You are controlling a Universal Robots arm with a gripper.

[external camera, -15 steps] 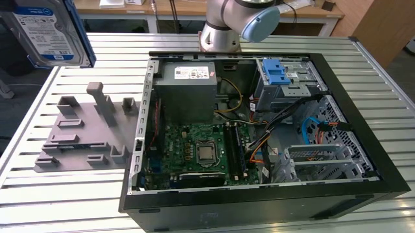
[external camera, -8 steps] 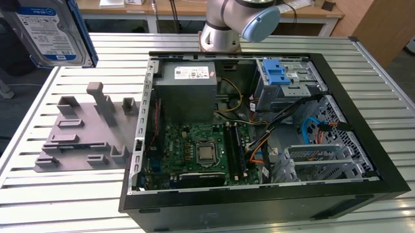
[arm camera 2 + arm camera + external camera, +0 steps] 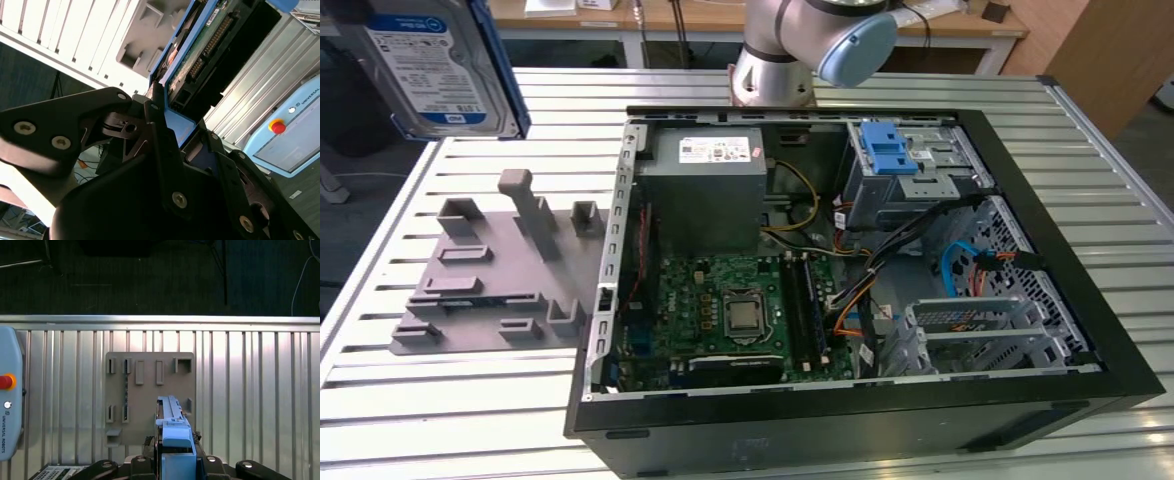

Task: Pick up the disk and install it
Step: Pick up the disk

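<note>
The disk, a silver drive with a blue-and-white label in a blue carrier, hangs high above the table at the exterior view's left. In the second wrist view my gripper is shut on the disk, its black fingers clamping the blue carrier's end, with the drive's green board and connectors beyond. The first wrist view shows the disk edge-on between the gripper's black jaws, well above the grey fixture plate.
The open computer case lies on the slatted table, holding a grey power supply and a metal cage with a blue latch. The grey fixture sits left of it. A pendant with a red button lies nearby.
</note>
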